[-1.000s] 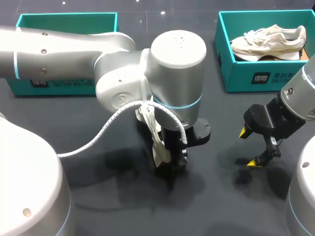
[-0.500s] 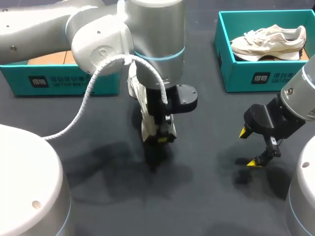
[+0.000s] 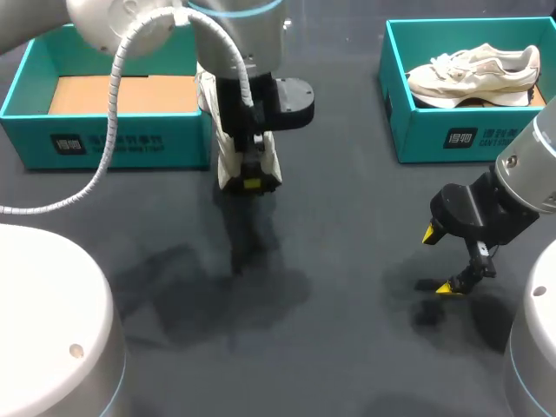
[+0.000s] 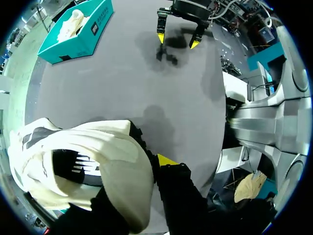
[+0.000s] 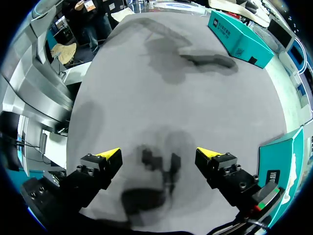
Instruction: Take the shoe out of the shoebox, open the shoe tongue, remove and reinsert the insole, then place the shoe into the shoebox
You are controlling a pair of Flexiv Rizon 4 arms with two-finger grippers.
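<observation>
The left claw is clamping the cream-white fabric sneaker by the wall of its opening. One yellow-tipped finger is pressing on the outside while the other is hiding behind the fabric. The sneaker is hanging clear of the dark grey bench, just beside the right end of the empty teal cardboard shoebox, near its front corner. From the left wrist, the dark lining is showing through the sneaker's mouth right beside the finger. By its look, the sneaker is handling as a light thing: the upper is soft and probably giving under the fingers, while the sole is likely staying stiffer. A pinch on one wall is therefore liable to be letting it swing and tilt. The padded collar near the heel is probably offering the firmest hold for carrying. The tongue and the thin insole, being floppy, are calling for a gentler pinch at their free edges. The right claw is hovering low over the bench, its fingers spread wide apart and gripping nothing, well to the right of the empty shoebox. A second teal shoebox, standing well to the right of the empty one, is holding another cream sneaker. The free claw is looking suited to steadying the sole while the insole is being worked.
</observation>
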